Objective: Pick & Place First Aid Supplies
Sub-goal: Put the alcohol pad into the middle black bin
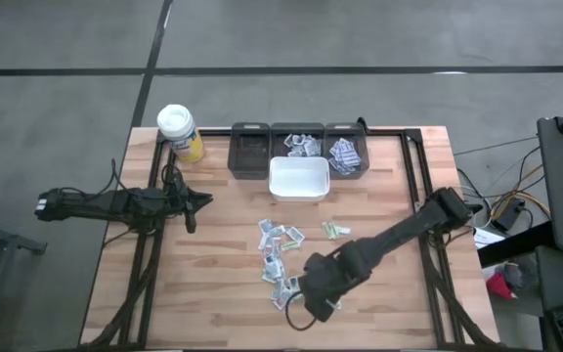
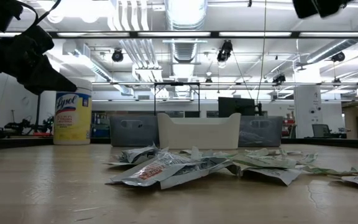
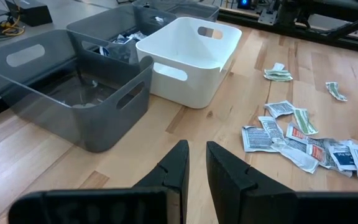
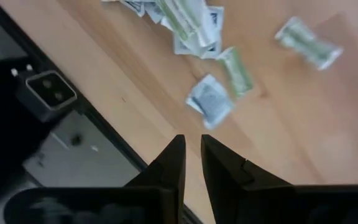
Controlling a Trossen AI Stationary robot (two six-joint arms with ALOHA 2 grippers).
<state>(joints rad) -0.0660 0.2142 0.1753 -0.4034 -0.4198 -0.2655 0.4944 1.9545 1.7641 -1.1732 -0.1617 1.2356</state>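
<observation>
Packets lay scattered mid-table, just near of the white bin, with more in two grey bins beyond. Right gripper hung over the pile's near end, fingers almost together, nothing visibly between them; apparently between picks. Next it needed to open and descend. Left gripper waited far left, nearly closed, empty.

Three grey bins, one white bin, one yellow bottle, and many small packets.
</observation>
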